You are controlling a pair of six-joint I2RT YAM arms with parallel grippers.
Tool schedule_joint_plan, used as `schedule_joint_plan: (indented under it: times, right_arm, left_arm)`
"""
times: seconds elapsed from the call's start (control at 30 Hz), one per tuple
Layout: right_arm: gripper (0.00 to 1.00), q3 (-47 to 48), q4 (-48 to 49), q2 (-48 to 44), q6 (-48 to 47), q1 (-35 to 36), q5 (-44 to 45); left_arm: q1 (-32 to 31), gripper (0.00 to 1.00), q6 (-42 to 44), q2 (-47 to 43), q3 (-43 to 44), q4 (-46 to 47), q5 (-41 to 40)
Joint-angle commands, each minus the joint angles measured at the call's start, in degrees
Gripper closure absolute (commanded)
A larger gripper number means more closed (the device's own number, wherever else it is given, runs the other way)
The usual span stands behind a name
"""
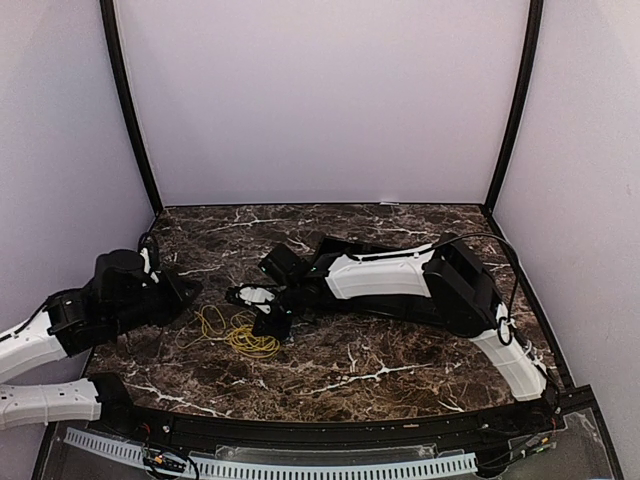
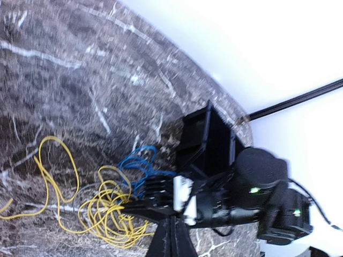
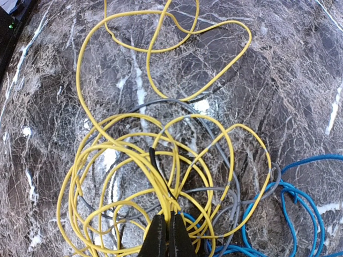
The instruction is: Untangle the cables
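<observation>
Right tool [image 3: 168,218] grips a yellow strand among the tangled cables [image 3: 153,156].

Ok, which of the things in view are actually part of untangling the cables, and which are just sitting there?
Part of the job: yellow cable, blue cable, grey cable, right fingers pinched on the yellow one.
Just there: marble table, thick black cable on the right arm, white cable track at the near edge.

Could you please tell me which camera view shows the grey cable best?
The right wrist view: the grey cable arcs clearly among the yellow cable and blue cable. The left wrist view shows yellow and blue, but grey is lost against the dark table. In the top external view, only yellow stands out.
</observation>
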Motion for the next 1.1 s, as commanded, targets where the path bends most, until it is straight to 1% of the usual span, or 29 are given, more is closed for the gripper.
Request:
schedule_joint_plan:
  times: [0.0,0.07,0.17,0.27,0.3,0.33,0.37,0.47,0.53,0.57,0.6,0.67,0.7,0.8,0.93,1.07]
  right_arm:
    - [1.00,1.31,-0.90,2.91,1.08,-0.18,0.15]
    - [1.00,1.14,-0.97,2.74,1.10,-0.22,0.09]
    - [1.00,0.23,-0.49,1.23,1.12,-0.17,-0.01]
    - [1.00,-0.62,0.17,-0.37,0.95,-0.18,0.77]
    - [1.00,-0.60,0.08,-0.45,0.90,-0.22,1.18]
    - [1.00,-0.60,0.05,-0.46,0.78,-0.24,1.48]
    - [1.00,-0.68,0.11,-0.40,0.80,-0.32,1.59]
    - [1.00,-0.69,0.25,0.18,1.59,-0.65,1.04]
    - [1.00,-0.61,0.29,0.71,2.19,-0.87,0.18]
    - [1.00,-0.49,0.28,0.94,2.36,-0.89,-0.18]
    - [1.00,-0.40,0.23,1.17,2.52,-0.93,-0.38]
    - [1.00,0.00,0.08,1.64,2.83,-0.94,-0.78]
    - [1.00,0.12,-0.05,1.83,2.90,-1.01,-0.88]
    - [1.00,0.85,-0.30,2.25,3.03,-0.96,-0.97]
    - [1.00,0.78,-0.40,2.24,3.14,-0.97,-1.07]
    - [1.00,0.53,-0.38,2.24,3.21,-0.96,-1.42]
  left_arm:
    - [-0.09,1.00,8.72,-5.77,8.54,-15.06,-10.38]
    - [-0.06,1.00,11.22,-6.33,12.19,-17.73,-11.91]
    - [-0.02,1.00,11.99,-5.64,15.47,-20.05,-11.22]
    - [-0.11,1.00,10.25,-3.70,13.53,-19.72,-4.43]
    - [-0.04,0.98,9.60,-3.21,11.33,-18.70,-0.56]
    - [-0.08,0.96,8.58,-2.29,10.01,-17.97,1.36]
    - [-0.10,0.95,8.24,-1.89,7.04,-15.49,5.66]
    - [-0.13,0.91,6.53,-0.18,1.35,-9.76,13.05]
    - [-0.16,0.80,4.41,0.02,-1.31,-8.26,14.85]
    - [-0.19,0.77,3.73,-0.07,-2.64,-7.92,14.79]
    - [-0.19,0.68,2.37,-0.19,-3.26,-7.84,14.66]
    - [-0.22,0.60,0.56,-0.20,-4.94,-7.47,14.20]
    - [-0.16,0.59,0.05,-0.14,-6.14,-6.72,14.14]
    - [-0.16,0.59,-2.72,0.56,-10.11,-2.16,14.49]
    - [-0.19,0.68,-6.35,2.28,-14.34,4.85,15.59]
    - [-0.15,0.71,-8.01,4.45,-16.21,9.25,14.36]
